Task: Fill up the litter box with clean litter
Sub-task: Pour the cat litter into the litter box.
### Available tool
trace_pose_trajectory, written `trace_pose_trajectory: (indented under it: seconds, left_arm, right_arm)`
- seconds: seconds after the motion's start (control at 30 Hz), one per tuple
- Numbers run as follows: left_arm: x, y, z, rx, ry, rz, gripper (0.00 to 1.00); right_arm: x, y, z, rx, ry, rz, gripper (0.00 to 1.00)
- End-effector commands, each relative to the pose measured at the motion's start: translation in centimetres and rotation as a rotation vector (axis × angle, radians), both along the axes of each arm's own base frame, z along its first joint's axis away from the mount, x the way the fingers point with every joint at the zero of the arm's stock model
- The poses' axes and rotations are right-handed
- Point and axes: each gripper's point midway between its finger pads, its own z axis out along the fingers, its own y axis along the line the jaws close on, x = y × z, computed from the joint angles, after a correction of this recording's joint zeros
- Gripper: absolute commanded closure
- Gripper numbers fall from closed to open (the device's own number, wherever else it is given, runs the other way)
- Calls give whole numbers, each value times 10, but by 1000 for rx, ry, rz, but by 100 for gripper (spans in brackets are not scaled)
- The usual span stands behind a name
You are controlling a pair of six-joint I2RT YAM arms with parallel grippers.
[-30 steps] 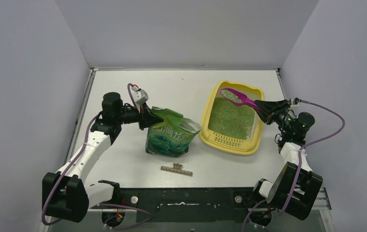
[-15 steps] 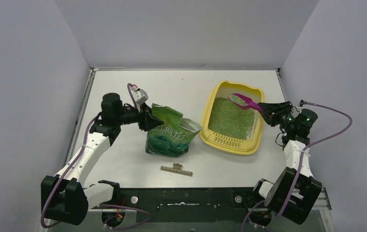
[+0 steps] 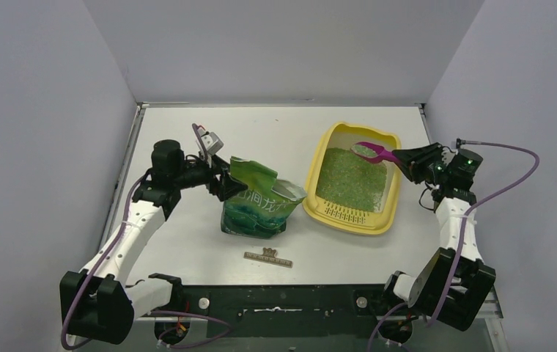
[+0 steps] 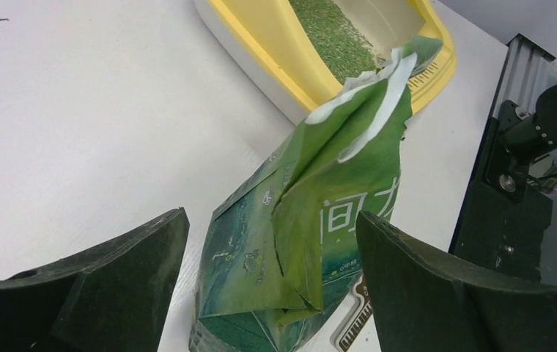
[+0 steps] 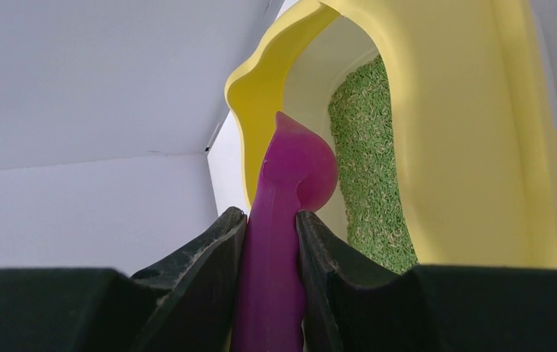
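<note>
The pale yellow litter box [image 3: 318, 158] sits right of centre, and clean litter [image 3: 350, 180] covers much of its floor. My right gripper [image 3: 400, 157] is shut on the handle of a magenta scoop [image 3: 373, 152]. The scoop's bowl hangs over the box's far right part with some granules in it. In the right wrist view the scoop [image 5: 283, 213] points over the litter box [image 5: 466, 110] and the litter [image 5: 367, 161]. My left gripper [image 3: 226, 180] is open at the upper left fold of the green bag [image 3: 261, 199]. The bag [image 4: 312, 220] stands ahead between the left gripper's fingers [image 4: 136, 257].
A small brown strip [image 3: 268, 257] lies on the table in front of the bag. Grey walls close in the table on the left, back and right. The arm bases and a black rail [image 3: 283, 301] run along the near edge.
My left gripper has opened and let go of the bag's top fold. The right gripper has drawn the scoop slightly to the right, over the box's far part.
</note>
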Motion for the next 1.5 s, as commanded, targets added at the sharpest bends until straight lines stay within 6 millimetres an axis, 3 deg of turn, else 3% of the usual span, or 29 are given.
trace_pose_trajectory:
  seconds: [0.0,0.37,0.77,1.03,1.23,1.47]
  left_arm:
    - [13,11,31,11,-81,76,17]
    - [19,18,32,27,-87,132,12]
    - [23,21,34,37,-107,151,11]
    - [21,24,31,48,-109,153,11]
    - [21,24,30,51,-109,154,10]
    - [21,23,29,50,-107,150,10]
  right_arm:
    - [20,1,20,-99,-46,7,100]
    - [57,9,31,-75,-95,-20,100]
    - [80,12,29,-61,-87,-51,100]
    - [79,18,20,-95,-58,-54,100]
    - [71,4,26,-125,-61,-92,100]
    - [48,-16,22,-127,-29,-147,100]
